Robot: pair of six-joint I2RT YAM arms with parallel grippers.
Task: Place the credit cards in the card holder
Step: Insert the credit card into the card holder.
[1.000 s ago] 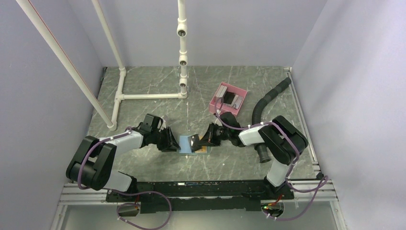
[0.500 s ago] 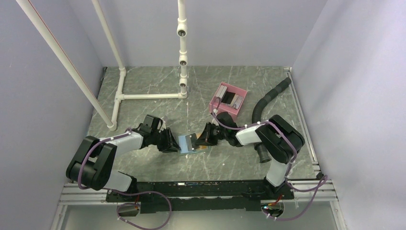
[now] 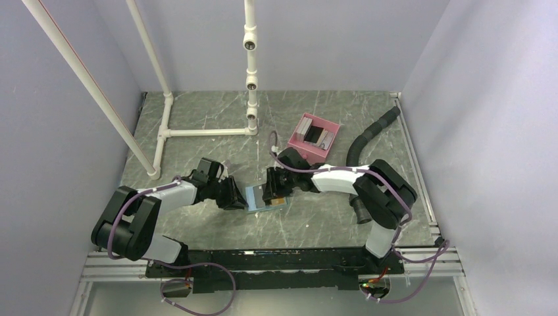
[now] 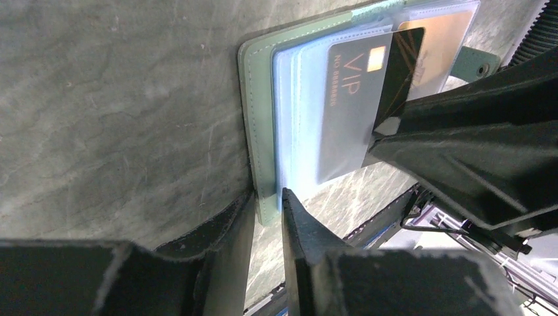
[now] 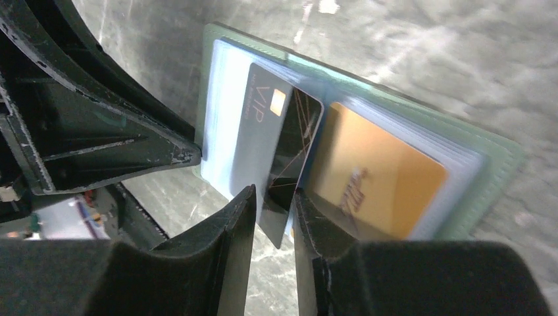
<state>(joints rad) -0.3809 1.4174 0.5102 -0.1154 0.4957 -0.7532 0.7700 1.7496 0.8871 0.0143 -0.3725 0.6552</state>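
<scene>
Midway along the bench's (image 3: 197, 125) near edge the card holder (image 3: 262, 198) lies open, its left edge clamped in the left gripper (image 4: 268, 197), presumably to steady it, while the dark VIP card (image 5: 258, 135) (an orange card (image 5: 378, 181) sits sleeved alongside) stands between the jaws of the right gripper (image 5: 274, 194), grip unclear.
</scene>
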